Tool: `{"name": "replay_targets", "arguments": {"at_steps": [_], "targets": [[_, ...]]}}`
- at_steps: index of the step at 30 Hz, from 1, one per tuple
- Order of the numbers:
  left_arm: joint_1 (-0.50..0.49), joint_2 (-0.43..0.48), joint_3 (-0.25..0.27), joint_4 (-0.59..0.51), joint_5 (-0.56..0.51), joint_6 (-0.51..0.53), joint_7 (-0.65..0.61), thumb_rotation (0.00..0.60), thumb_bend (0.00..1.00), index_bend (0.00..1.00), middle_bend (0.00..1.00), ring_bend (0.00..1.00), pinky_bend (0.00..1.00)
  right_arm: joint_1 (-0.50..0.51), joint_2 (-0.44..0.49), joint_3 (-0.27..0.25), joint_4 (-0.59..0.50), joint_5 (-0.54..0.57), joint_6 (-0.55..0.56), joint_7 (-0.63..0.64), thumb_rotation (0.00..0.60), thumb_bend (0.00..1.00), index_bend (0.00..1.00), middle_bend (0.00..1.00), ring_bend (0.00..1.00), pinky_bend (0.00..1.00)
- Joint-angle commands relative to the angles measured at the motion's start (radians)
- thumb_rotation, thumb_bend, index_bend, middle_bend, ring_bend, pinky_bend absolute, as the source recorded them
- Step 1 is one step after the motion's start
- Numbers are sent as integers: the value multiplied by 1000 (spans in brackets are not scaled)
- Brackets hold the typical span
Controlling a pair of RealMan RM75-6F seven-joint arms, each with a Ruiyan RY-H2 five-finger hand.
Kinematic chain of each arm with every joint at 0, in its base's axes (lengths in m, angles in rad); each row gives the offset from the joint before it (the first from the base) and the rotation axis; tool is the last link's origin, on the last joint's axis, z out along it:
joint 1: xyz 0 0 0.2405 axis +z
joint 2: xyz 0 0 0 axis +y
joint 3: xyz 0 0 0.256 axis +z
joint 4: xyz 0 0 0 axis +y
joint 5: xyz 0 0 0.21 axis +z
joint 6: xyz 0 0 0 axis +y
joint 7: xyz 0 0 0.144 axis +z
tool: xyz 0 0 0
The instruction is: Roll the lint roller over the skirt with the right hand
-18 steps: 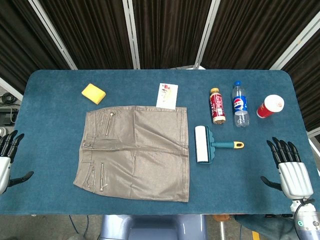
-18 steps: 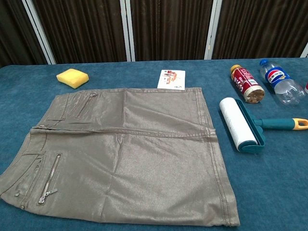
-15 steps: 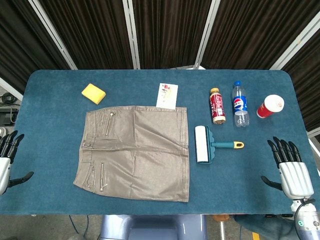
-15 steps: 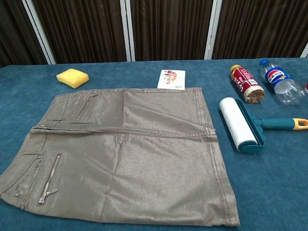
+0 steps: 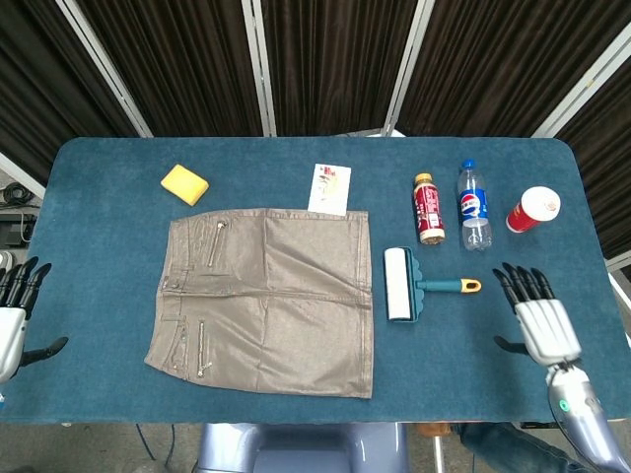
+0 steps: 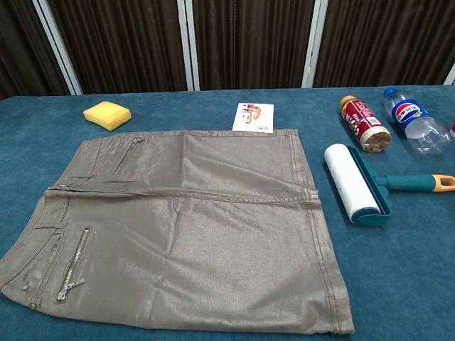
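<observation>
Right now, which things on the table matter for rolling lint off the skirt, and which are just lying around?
For the job: lint roller, skirt, right hand.

Lying about: yellow sponge, card, red bottle, Pepsi bottle, red cup, left hand.

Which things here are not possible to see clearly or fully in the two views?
- Left hand: head view, cut by the left edge; absent from chest view.
- Right hand: outside chest view.
- Red cup: chest view, cut by the right edge.
- Card print: too small.
</observation>
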Motion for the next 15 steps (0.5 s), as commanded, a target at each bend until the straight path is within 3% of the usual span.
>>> {"name": "replay_targets", "arguments": {"at_steps": [1,3,7,15], "targets": [[-8,-14,-11,5,-27,-12,27,600,40,0,0,0,0,104,-104,41,163,46,-137,41,600,134,84,119,9,79],[-13,-22,-17,4,-43,-18,44,600,41,0,0,0,0,129,-155,47,241,48,-164,51,600,197,138,152,41,109],[-20,-38,-19,11,-63,-29,78,600,41,0,0,0,0,167,-231,48,354,46,-211,92,600,285,153,175,63,120],[-32,-61,-30,34,-115,-55,111,600,41,0,0,0,0,211,-313,37,474,27,-258,128,600,344,176,197,78,122]]}}
